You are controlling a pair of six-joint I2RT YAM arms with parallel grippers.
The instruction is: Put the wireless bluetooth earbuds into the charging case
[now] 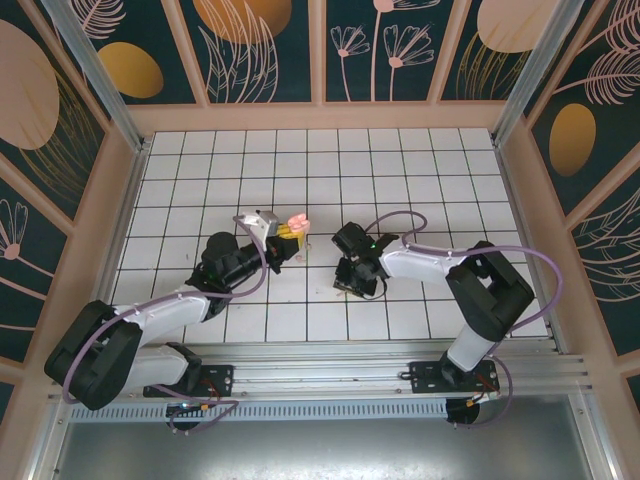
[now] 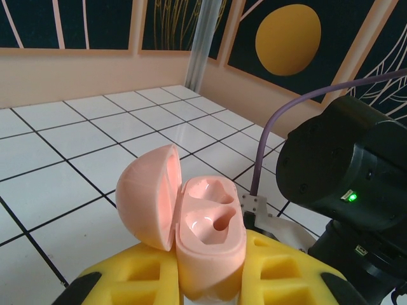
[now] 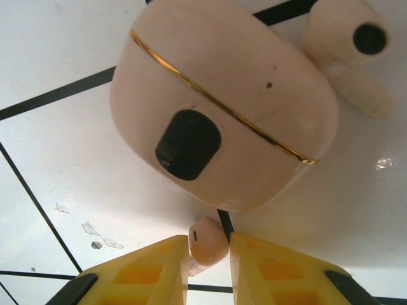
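This is a robotics lab test cell. A white grid table [image 1: 400, 160] lies in the middle. Around the table rise printed wall panels [image 1: 260, 50] and bare aluminium posts [image 1: 95, 75]. At the near edge of the table, an aluminium rail [image 1: 330, 375] carries the left arm [image 1: 150, 320] and the right arm [image 1: 480, 290].

The case [image 2: 210, 235] sits in the left gripper [image 2: 210, 279], one earbud [image 3: 208, 241] between the closing fingers of the right gripper [image 3: 208, 262], a second earbud [image 3: 346, 44] behind a shell [image 3: 222, 108].
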